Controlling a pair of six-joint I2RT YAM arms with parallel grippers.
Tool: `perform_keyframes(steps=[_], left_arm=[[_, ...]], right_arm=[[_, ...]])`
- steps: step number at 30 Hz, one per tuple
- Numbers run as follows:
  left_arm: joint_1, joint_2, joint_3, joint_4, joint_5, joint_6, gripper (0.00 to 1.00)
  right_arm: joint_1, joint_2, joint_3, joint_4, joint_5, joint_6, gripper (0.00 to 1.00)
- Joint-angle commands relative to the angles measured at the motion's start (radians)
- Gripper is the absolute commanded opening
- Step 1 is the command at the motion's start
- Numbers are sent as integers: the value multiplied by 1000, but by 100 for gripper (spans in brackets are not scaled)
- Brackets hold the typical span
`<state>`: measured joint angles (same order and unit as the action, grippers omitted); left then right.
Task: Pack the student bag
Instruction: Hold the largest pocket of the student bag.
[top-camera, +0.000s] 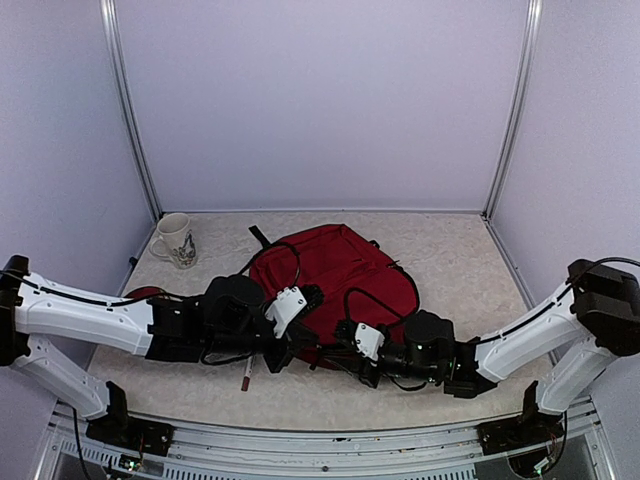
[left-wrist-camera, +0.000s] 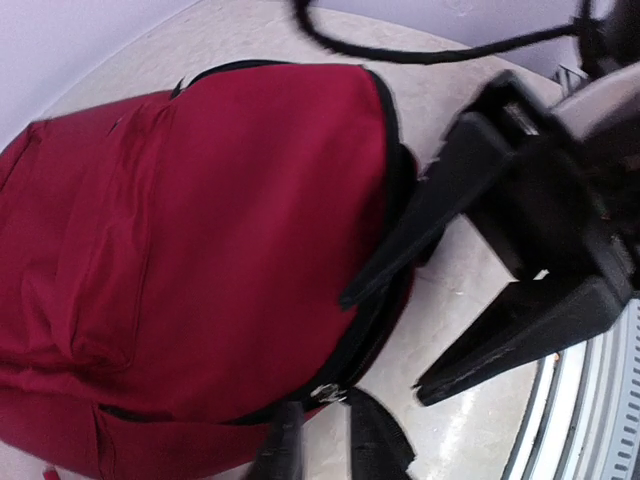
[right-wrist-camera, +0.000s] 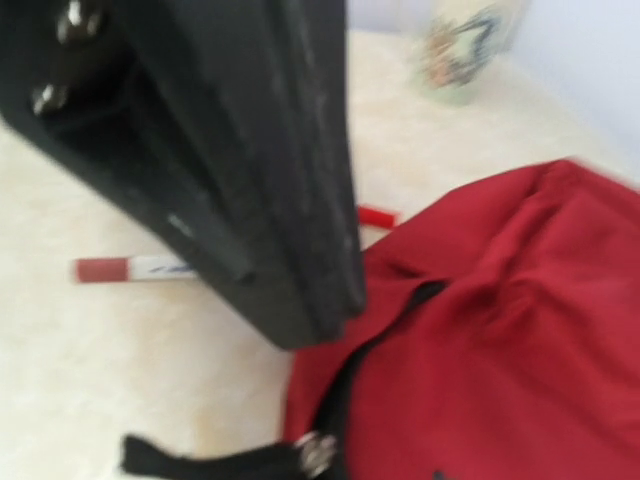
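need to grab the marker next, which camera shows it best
The right wrist view: the marker lies close and large, red cap and white barrel clear, though slightly blurred and with one end covered. In the top view the marker is only a thin sliver. The left wrist view does not show it.

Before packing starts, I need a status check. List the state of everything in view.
Backpack: lying flat, zip unclear.
Mug: upright.
Marker: lying on the table.
Left gripper: shut beside the zip pull.
Right gripper: open, empty.
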<state>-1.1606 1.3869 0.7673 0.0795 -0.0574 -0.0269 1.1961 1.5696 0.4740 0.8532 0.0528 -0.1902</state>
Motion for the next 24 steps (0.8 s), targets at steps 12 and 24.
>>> perform_keyframes(steps=[12,24], left_arm=[[266,-129,-218,87,-147,-712,99],[229,74,-169,169,-182,-784,99]], right_arm=[[128,-141,390,-1073,281,1090,46],[203,161,780,-1463,347,1258,59]])
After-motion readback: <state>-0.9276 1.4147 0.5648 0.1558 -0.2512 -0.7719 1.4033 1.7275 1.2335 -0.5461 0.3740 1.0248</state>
